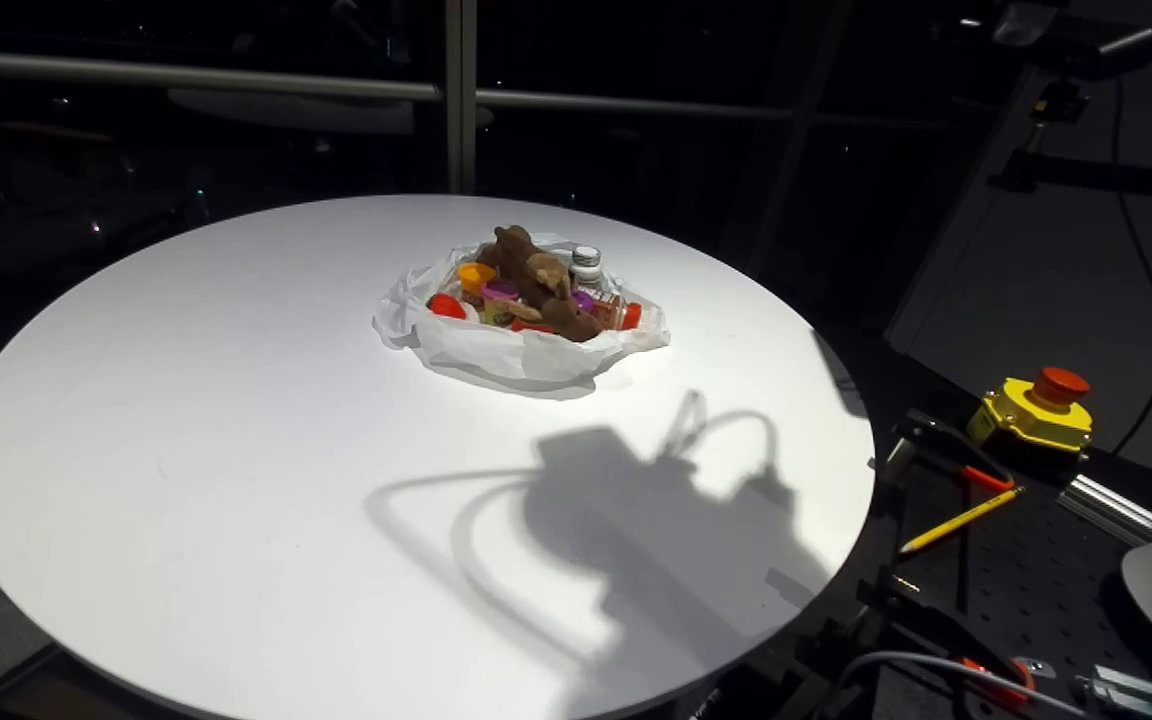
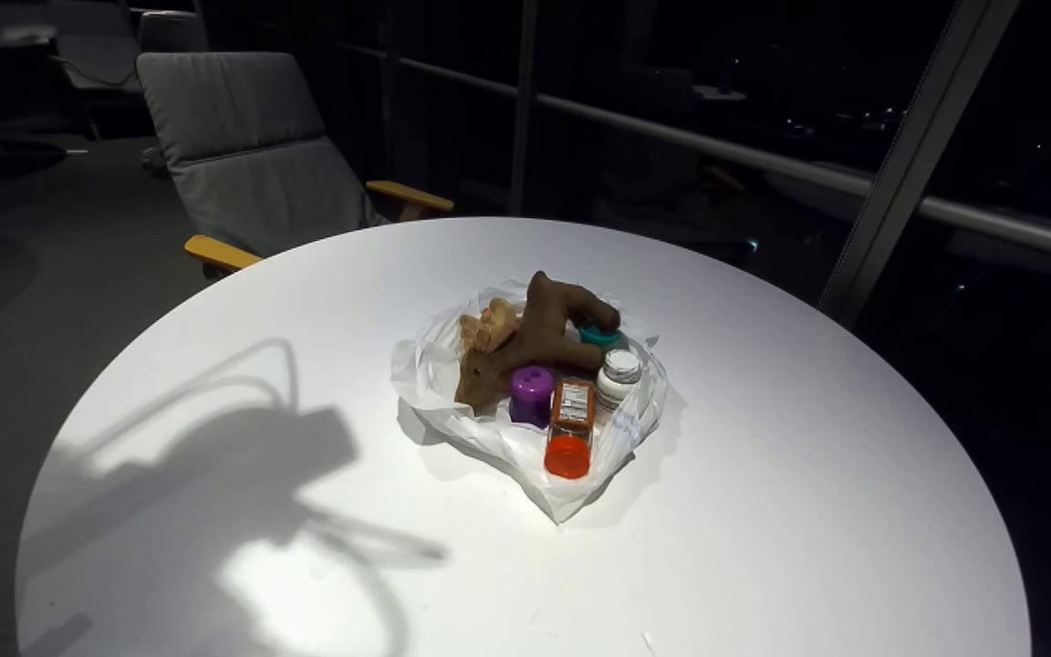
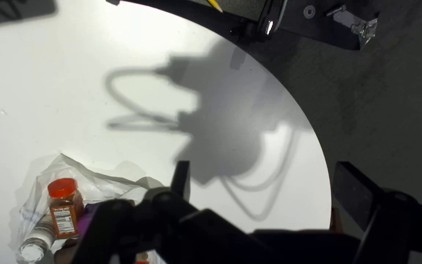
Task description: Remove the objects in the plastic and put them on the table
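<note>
Objects [image 1: 526, 278] in view all lie in the bag [image 1: 526, 358], which rests spread on the table [image 1: 236, 450], toward the far edge in an exterior view. Progress, as judged: no item is yet removed; the whole sequence remains. For each item, lift it clear of the bag, then set it down on the table. Gripper [image 3: 262, 183]: jaws parted wide, nothing grasped. In the wrist view, the shadowed table shows between them; the bag sits to the lower left, partly hidden.

Materials and shapes are as follows. Bag: thin, translucent whitish film, wrinkled, its rim slumped low and drawn to a point at one corner. Plush [image 2: 539, 342]: brown, matt, with thick limbs, sprawled across the middle; expect it to compress when pinched. Jar [image 2: 572, 411]: transparent, flat-sided, labelled, lying on its side with the red cap near that corner. Pot [image 2: 532, 401]: glossy purple, round. Bottle [image 2: 619, 376]: white, smooth, cylindrical; whether it is upright or leaning cannot be told. Table: flat, smooth, round, plain white.
</note>
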`<state>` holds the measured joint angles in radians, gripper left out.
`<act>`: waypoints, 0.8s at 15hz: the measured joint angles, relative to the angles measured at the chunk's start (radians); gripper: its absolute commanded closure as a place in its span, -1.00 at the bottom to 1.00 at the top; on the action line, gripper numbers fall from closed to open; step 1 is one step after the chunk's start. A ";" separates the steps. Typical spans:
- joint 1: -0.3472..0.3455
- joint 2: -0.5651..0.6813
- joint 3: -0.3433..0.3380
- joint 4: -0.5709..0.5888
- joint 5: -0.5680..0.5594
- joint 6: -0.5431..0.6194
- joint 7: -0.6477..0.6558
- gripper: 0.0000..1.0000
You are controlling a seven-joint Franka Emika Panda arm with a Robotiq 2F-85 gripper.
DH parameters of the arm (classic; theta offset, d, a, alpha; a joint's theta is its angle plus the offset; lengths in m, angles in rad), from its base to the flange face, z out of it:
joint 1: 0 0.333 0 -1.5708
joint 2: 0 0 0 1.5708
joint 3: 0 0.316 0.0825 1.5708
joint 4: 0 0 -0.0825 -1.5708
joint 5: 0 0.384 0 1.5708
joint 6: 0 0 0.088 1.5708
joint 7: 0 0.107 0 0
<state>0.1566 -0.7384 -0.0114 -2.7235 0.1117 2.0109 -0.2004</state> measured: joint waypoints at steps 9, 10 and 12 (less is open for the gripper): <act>-0.054 0.541 0.027 0.271 0.001 0.354 0.129 -1.00; -0.065 0.608 0.026 0.304 0.001 0.399 0.151 -1.00; -0.082 0.745 0.026 0.382 0.001 0.467 0.202 -1.00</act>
<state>0.0742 0.0062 0.0150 -2.3412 0.1125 2.4783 0.0014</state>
